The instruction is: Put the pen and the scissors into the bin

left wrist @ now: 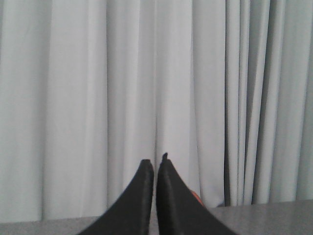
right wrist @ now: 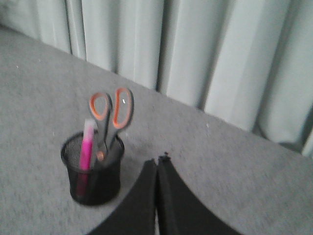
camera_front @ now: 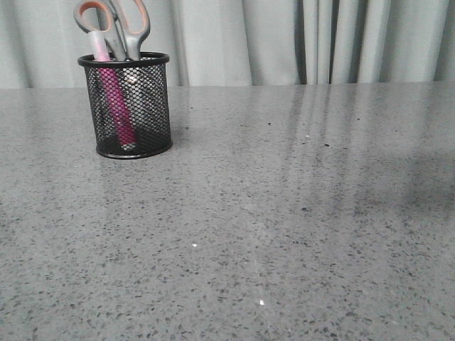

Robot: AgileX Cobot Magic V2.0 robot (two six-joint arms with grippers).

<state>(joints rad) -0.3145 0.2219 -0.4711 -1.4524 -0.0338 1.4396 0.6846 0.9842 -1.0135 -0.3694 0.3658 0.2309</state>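
The black mesh bin (camera_front: 133, 106) stands upright at the far left of the table. The pink pen (camera_front: 116, 106) stands in it, cap up, and the scissors (camera_front: 122, 25) stand in it blades down, grey-and-orange handles above the rim. In the right wrist view the bin (right wrist: 95, 178), pen (right wrist: 87, 147) and scissors (right wrist: 111, 110) show beside my right gripper (right wrist: 157, 160), which is shut, empty and apart from them. My left gripper (left wrist: 154, 162) is shut and empty, facing the curtain. Neither gripper shows in the front view.
A pale pleated curtain (camera_front: 298, 39) hangs along the table's far edge. The grey speckled tabletop (camera_front: 284, 227) stretches in front of and to the right of the bin. A small orange patch (left wrist: 196, 197) shows behind my left fingers.
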